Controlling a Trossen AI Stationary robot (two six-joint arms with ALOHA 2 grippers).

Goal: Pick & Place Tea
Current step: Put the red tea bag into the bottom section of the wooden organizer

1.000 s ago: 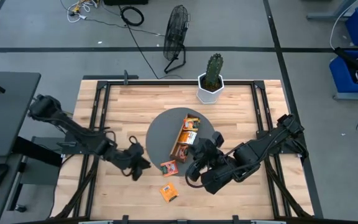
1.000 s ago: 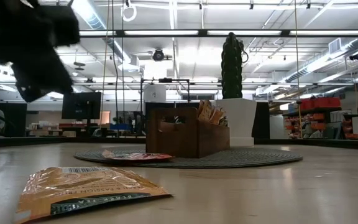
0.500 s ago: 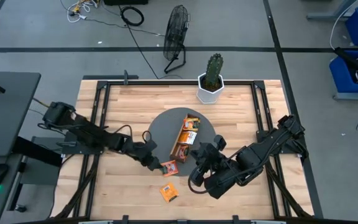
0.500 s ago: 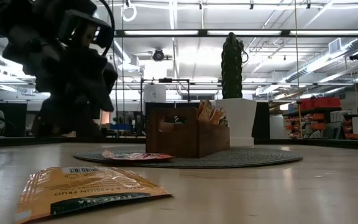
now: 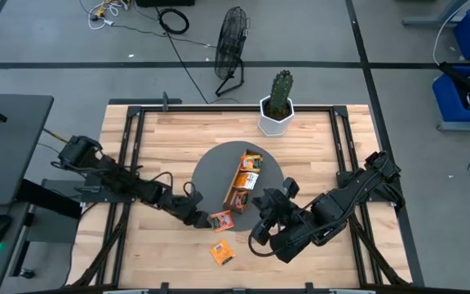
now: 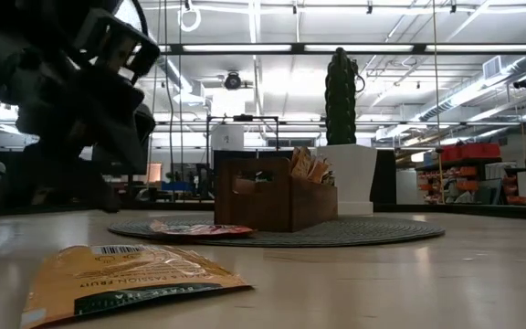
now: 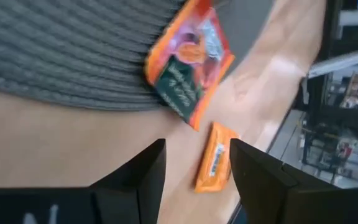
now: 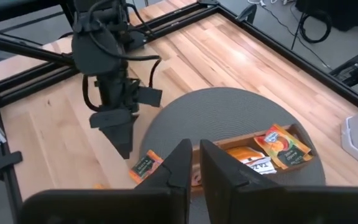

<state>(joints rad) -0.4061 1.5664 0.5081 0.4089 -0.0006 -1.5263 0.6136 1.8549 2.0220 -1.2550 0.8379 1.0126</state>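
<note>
Left hand (image 5: 201,217) — low over the counter (image 5: 161,147), fingers spread and holding nothing, its tips at about 9 o'clock of the nearest tea sachet (image 5: 222,220). In the left wrist view the sachet (image 7: 188,62) lies ahead of the gap between the fingers, not yet between them.

Tea sachet, orange with dark print — flat, half on the grey round mat (image 5: 210,175), half on bare wood, at the mat's 6 o'clock edge.

Second sachet (image 5: 222,252) — orange, flat on the wood, at 6 o'clock of the first and apart from it; nearest the low camera (image 6: 131,277).

Wooden tray (image 5: 243,186) — long, narrow, on the mat's centre; several sachets (image 5: 251,162) stand in its compartments toward 12 o'clock.

Right hand (image 5: 255,237) — hovers at 3 o'clock of the first sachet, near the tray's 6 o'clock end; fingers nearly together, nothing between them.

Potted cactus (image 5: 278,104) — at 12 o'clock of the mat, well apart.

Risk, as judged: the sachet is thin and flat, so the fingers may close above it or push it along instead of catching an edge; the mat's rim under it could tilt the grip. The two hands are well apart, the right one much higher, and are not about to touch.
</note>
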